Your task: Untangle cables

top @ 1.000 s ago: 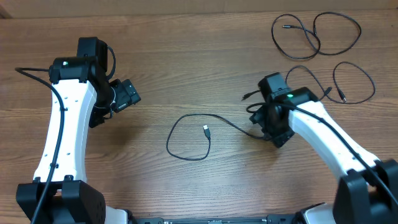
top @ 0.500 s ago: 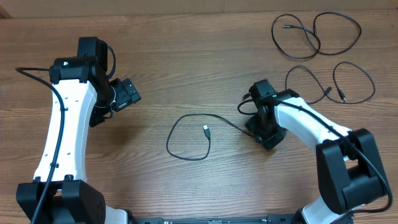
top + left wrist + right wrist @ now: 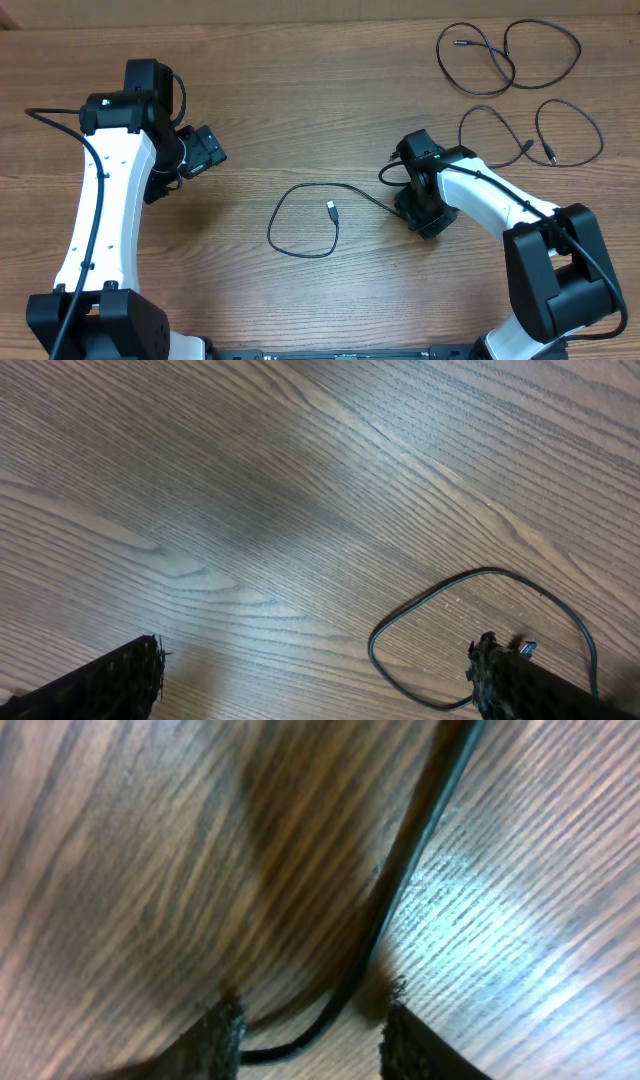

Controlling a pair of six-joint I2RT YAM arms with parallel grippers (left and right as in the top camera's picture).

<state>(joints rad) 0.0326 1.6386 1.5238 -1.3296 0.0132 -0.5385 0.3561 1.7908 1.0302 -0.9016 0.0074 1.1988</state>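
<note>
One thin black cable (image 3: pixel 269 232) lies as a loop at the table's middle, its silvery plug (image 3: pixel 331 209) inside the loop. Its other end runs right, under my right gripper (image 3: pixel 421 212). In the right wrist view that cable (image 3: pixel 400 870) passes between the two fingertips (image 3: pixel 215 1040), with gaps on both sides; the right gripper (image 3: pixel 310 1035) is open astride it, low on the wood. My left gripper (image 3: pixel 315 680) hangs wide open over bare wood, and the loop (image 3: pixel 440 592) lies by its right finger. In the overhead view, the left gripper (image 3: pixel 205 152) is left of the loop.
Two more black cables lie apart at the back right: a double loop (image 3: pixel 500 55) near the far edge and another loose one (image 3: pixel 560 130) just below it. A thicker black wire (image 3: pixel 45 115) trails off the left arm.
My right gripper has shifted a little left along the cable and its jaws have narrowed around it. The left arm and the cables have not moved.
</note>
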